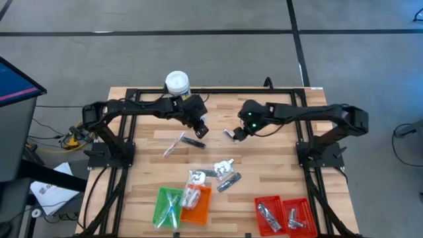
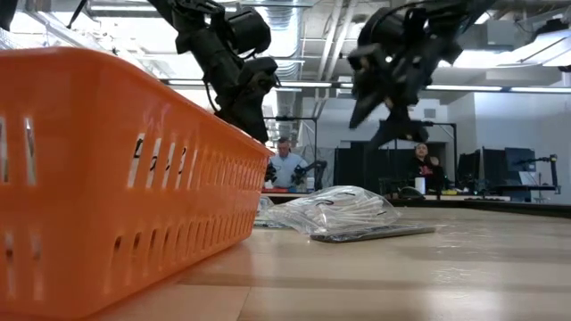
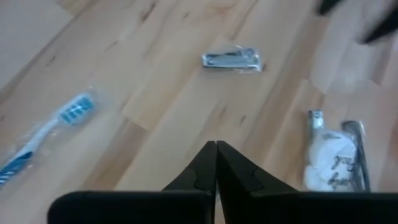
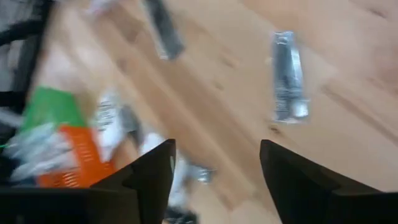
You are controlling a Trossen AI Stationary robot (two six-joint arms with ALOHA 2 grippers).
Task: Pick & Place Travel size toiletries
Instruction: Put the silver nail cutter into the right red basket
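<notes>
Silvery wrapped clipper (image 4: 287, 76) lying flat, lengthwise beyond right gripper (image 4: 217, 168)

Two black, jointed robot arms with dark two-finger grippers; a green indicator light (image 1: 252, 123) glows on the right arm's wrist (image 1: 252, 118).

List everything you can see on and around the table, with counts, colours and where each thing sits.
Tub: one, white lid, far edge of table.
Toothbrushes: two on the table, clear-wrapped, pink one left of centre, blue one by left gripper.
Dark tube: one, beside the pink toothbrush.
Nail clipper: one, silvery, under right gripper.
Packet cluster: several, white and dark, centre front.
Green tray: one, front edge.
Orange tray: one, right of green tray.
Red trays: two, front right.
People: two, room behind.
Left gripper: shut, above table.
Right gripper: open, above clipper.
</notes>
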